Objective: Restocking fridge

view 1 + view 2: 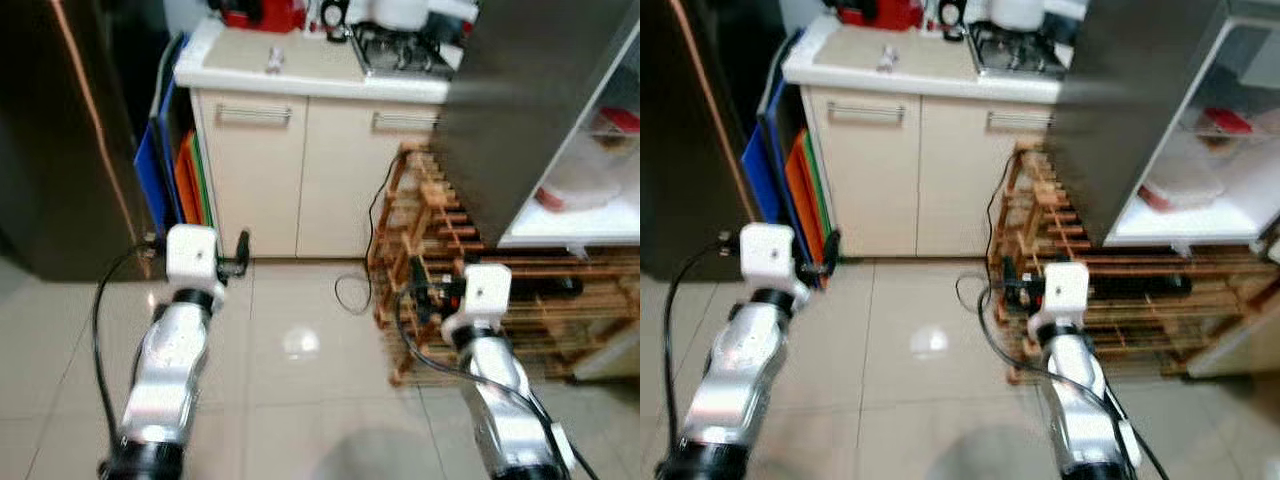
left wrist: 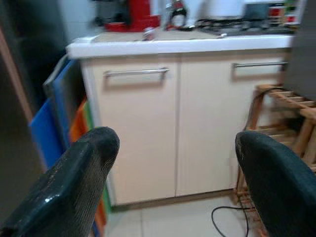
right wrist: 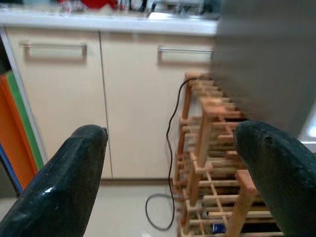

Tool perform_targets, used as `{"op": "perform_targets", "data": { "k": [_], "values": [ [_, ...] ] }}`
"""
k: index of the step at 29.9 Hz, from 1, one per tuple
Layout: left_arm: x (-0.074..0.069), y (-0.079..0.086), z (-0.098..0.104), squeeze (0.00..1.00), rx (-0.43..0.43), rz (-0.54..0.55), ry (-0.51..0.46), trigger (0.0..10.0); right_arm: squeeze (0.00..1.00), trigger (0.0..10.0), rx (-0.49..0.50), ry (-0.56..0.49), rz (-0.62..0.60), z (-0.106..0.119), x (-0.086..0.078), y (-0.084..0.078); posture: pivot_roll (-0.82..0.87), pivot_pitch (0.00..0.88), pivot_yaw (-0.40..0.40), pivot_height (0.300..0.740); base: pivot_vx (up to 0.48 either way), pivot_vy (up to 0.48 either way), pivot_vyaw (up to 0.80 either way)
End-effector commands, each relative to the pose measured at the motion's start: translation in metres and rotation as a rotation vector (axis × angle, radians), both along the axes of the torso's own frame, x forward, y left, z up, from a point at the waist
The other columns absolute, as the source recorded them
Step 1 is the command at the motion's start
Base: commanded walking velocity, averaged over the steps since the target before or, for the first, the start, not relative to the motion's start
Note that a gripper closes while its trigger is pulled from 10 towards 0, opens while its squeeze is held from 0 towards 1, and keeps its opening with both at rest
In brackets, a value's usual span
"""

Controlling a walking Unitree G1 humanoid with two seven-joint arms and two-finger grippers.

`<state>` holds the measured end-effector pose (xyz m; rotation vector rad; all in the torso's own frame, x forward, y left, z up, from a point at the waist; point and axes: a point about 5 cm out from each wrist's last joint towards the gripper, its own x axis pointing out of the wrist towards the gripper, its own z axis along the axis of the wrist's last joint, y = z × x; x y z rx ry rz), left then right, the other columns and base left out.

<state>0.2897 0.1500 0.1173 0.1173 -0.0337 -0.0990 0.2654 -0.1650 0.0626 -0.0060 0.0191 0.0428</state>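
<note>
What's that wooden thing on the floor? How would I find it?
Start at the cream cabinet under the white countertop. To its right on the tiled floor, below the open fridge, stands the wooden rack. It is crisscrossed slats, with a black cable hanging down beside it.

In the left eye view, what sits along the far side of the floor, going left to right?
Dark fridge → blue and orange boards → cream cabinet → black cable → wooden rack → grey side wall of the open fridge → white shelf.

fridge (image 1: 520,110) | grey side wall on my right | white shelves (image 1: 570,225) hold what looks like lidded tubs, kinda blurry
</note>
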Motion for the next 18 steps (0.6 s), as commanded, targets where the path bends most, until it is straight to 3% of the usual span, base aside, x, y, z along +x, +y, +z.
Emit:
{"op": "perform_targets", "data": {
  "k": [1,18],
  "values": [
    [0.002,0.008,0.001,0.00,0.030,0.023,0.004,10.0,0.00,10.0,-0.005,-0.020,0.031,0.006,0.006,0.006,0.03,0.000,-0.033,0.740,0.458,0.000,0.00],
    [0.014,-0.001,0.024,0.00,0.068,-0.022,-0.077,10.0,0.00,10.0,-0.013,-0.024,0.054,0.007,0.015,0.014,0.03,0.000,-0.022,0.740,0.479,0.000,0.00]
  ]
}}
